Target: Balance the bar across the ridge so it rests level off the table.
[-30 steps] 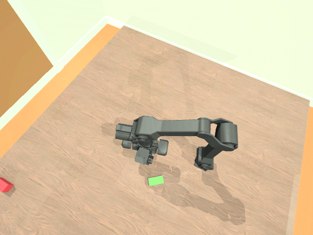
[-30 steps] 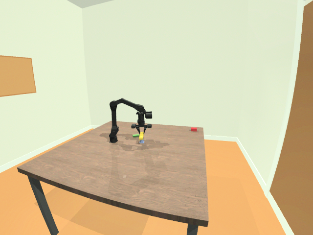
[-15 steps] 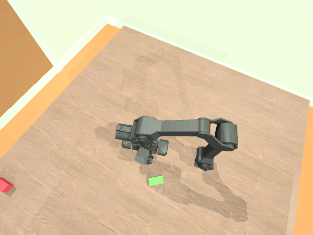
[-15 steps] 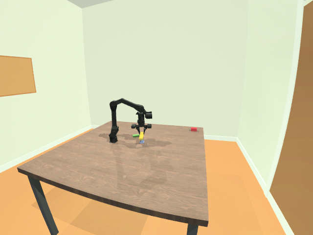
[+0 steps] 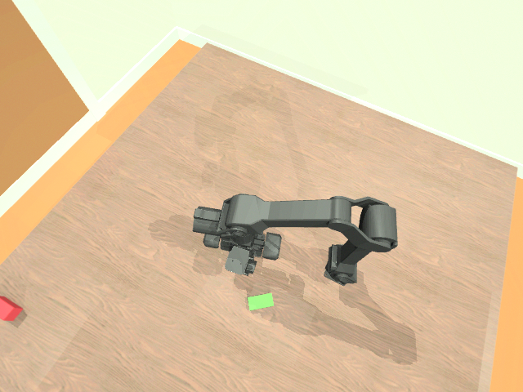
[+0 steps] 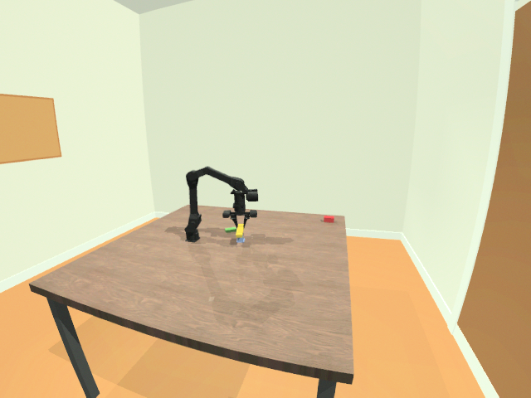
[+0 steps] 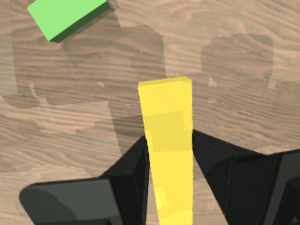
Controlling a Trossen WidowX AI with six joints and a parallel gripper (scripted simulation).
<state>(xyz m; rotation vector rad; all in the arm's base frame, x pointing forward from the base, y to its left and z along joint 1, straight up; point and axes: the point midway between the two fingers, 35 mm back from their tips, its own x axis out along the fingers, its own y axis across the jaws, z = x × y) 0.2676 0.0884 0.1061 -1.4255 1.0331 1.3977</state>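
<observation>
My gripper (image 7: 168, 138) (image 6: 238, 222) is shut on a yellow bar (image 7: 166, 112) (image 6: 239, 230), gripping it near its middle and pointing straight down. In the exterior view a small light-blue ridge (image 6: 241, 240) stands on the table right under the bar. I cannot tell whether the bar touches it. The ridge is hidden under the bar in the wrist view. In the top view the arm's wrist (image 5: 239, 236) covers both the bar and the ridge.
A flat green block (image 5: 260, 301) (image 6: 230, 229) (image 7: 67, 16) lies on the wooden table (image 5: 337, 126) (image 6: 257, 308) close to the gripper, on the arm base's side. A small red block (image 5: 8, 309) (image 6: 328, 219) lies far off near a table corner. The arm base (image 5: 341, 269) (image 6: 192, 231) stands nearby.
</observation>
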